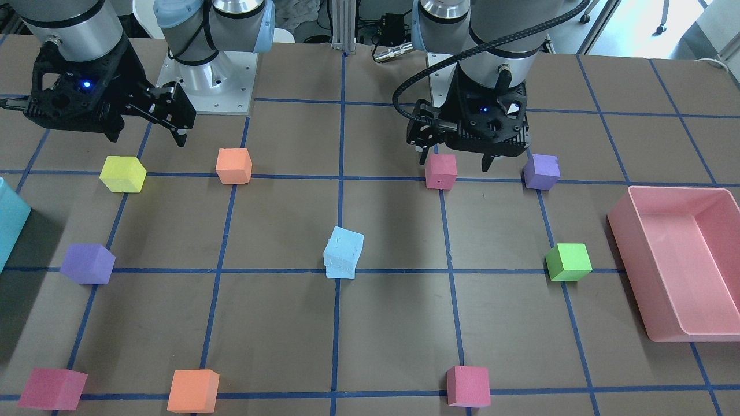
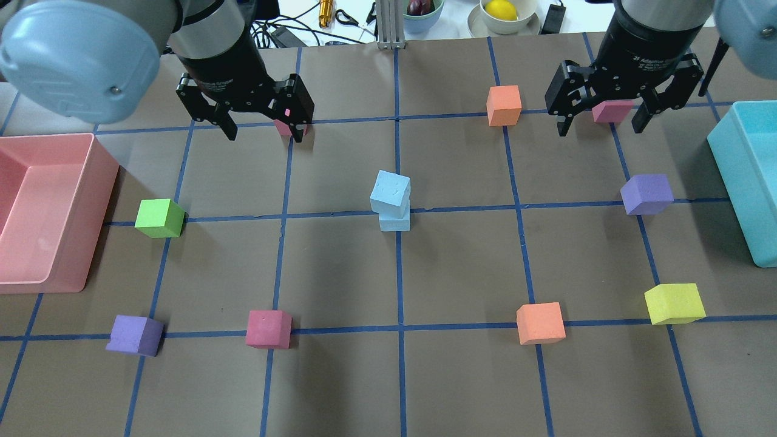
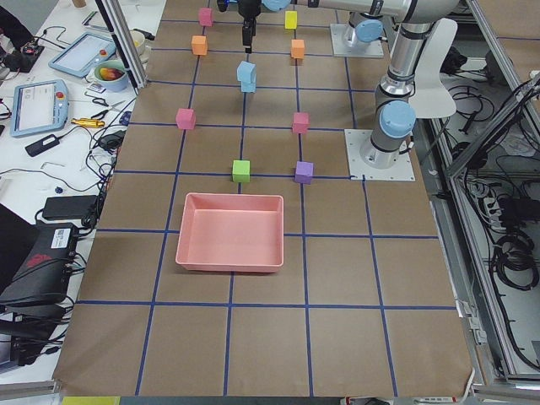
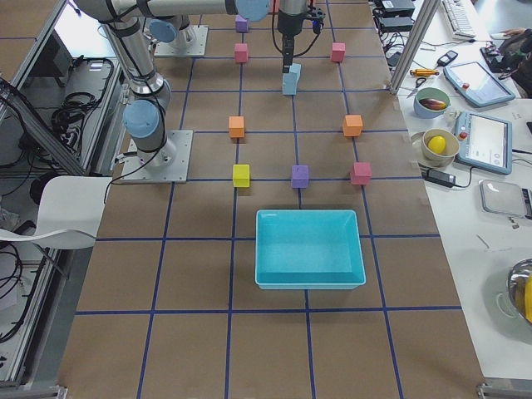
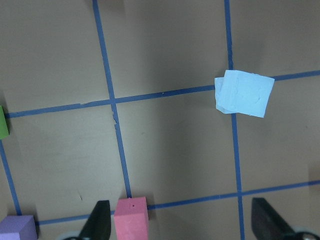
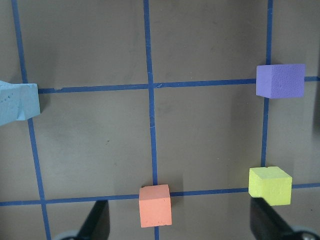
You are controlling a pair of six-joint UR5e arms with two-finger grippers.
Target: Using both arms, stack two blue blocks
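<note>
"What were the blue blocks (image 2: 391, 203) like?"

"Pale foam cubes with rough, dented faces. One sat on the other, the upper one twisted a little, at the middle of the surface (image 2: 340, 273), which was brown paper gridded with blue tape."

"And the claws?"

"The left claw (image 2: 264, 124) hung spread wide and empty above a pink cube (image 2: 281, 127). The right claw (image 2: 601, 124) gaped too, holding nothing. A pink tray (image 2: 100, 182) and a teal box (image 2: 743, 200) stood at the ends, well apart from the stack."
</note>
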